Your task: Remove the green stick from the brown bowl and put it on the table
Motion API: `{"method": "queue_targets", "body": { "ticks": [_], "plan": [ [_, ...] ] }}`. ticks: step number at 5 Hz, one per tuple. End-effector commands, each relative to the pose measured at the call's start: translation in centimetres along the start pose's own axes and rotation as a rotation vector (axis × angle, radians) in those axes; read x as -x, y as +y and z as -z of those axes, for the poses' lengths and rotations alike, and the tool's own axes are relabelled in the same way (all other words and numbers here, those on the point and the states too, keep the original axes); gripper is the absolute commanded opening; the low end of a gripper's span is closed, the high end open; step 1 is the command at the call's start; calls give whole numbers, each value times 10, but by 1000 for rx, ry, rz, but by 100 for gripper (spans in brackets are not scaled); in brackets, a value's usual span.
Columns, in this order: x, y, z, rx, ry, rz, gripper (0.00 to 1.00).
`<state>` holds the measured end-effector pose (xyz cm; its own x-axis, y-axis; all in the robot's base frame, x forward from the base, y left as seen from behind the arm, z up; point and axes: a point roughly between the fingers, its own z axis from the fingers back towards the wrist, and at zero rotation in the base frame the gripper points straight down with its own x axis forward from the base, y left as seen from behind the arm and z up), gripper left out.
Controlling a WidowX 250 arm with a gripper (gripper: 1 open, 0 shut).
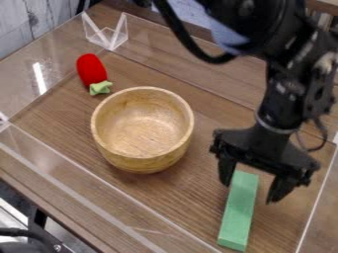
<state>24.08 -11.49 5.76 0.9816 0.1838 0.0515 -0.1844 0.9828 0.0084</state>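
Note:
The green stick [240, 213] lies flat on the table [59, 109] at the front right, well outside the brown bowl [142, 127]. The bowl sits mid-table, round, light wood, with nothing inside it. My gripper [259, 186] hangs pointing down just above the stick's far end. Its jaws stand open, one finger [227, 169] on either side of the stick, and no longer grip it.
A red strawberry toy [90, 71] with a green stem lies behind the bowl at the left. A clear plastic stand [106, 32] stands at the back. Clear plastic walls [66, 163] edge the table, close to the stick at the front right.

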Motion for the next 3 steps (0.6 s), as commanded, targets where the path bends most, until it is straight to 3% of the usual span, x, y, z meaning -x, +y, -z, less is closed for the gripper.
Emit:
{"method": "queue_targets", "body": {
  "ticks": [1,2,3],
  "plan": [
    [-18,2,-41,80,-89,-13,100],
    [-29,12,-66,125,-130,-27,100],
    [-45,36,-84,148,-157,-51,100]
  ]
}}
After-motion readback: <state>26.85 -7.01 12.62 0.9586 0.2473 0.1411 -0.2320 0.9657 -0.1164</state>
